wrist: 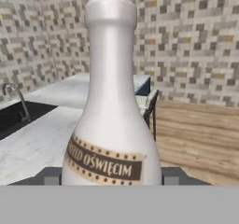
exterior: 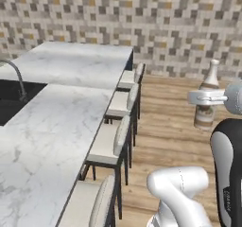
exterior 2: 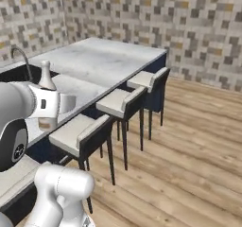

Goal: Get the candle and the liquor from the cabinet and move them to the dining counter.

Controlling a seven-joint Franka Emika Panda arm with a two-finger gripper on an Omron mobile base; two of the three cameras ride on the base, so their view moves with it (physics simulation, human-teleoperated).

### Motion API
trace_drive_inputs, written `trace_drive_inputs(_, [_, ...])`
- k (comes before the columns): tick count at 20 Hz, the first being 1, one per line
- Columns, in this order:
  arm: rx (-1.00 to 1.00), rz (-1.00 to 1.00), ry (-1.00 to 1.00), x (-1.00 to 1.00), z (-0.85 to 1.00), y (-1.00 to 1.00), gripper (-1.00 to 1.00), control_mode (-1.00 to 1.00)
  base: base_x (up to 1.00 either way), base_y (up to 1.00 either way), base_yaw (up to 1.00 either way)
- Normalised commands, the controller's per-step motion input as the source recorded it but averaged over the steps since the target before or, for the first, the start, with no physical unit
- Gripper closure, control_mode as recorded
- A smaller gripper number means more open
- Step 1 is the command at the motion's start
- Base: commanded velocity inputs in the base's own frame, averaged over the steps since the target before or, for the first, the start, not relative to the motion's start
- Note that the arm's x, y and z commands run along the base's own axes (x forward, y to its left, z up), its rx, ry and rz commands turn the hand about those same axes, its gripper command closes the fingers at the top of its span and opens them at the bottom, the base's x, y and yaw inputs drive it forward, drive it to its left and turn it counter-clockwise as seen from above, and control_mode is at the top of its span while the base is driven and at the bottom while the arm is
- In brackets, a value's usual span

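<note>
A small liquor bottle (exterior: 206, 100), whitish at neck and cap with a brown label band, is held upright in the gripper (exterior: 204, 97), whose jaws are closed around its body. It is carried in the air over wooden floor (exterior: 175, 126), at about three o'clock from the dining counter (exterior: 56, 122) in the left base view. A row of cushioned stools (exterior: 118, 141) lies between bottle and marble top. A black sink (exterior: 7, 103) with a curved faucet (exterior: 16, 77) sits at the counter's nine o'clock edge. If the bottle is swung across too low, a stool back or the counter edge could be struck and the grip lost.
</note>
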Motion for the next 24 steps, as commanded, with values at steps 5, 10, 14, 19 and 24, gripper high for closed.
trace_drive_inputs(5, [0.00, 0.00, 0.00, 0.00, 0.00, 0.00, 1.00, 1.00, 0.56, -0.21, 0.49])
trace_drive_inputs(10, [0.00, 0.00, 0.00, 0.00, 0.00, 0.00, 1.00, 1.00, 0.44, -0.24, 0.52])
trace_drive_inputs(14, [0.00, 0.00, 0.00, 0.00, 0.00, 0.00, 1.00, 1.00, 0.35, -0.20, 0.64])
trace_drive_inputs(19, [0.00, 0.00, 0.00, 0.00, 0.00, 0.00, 1.00, 1.00, 0.22, -0.20, 0.70])
trace_drive_inputs(24, [0.00, 0.00, 0.00, 0.00, 0.00, 0.00, 1.00, 1.00, 0.13, -0.27, 0.63])
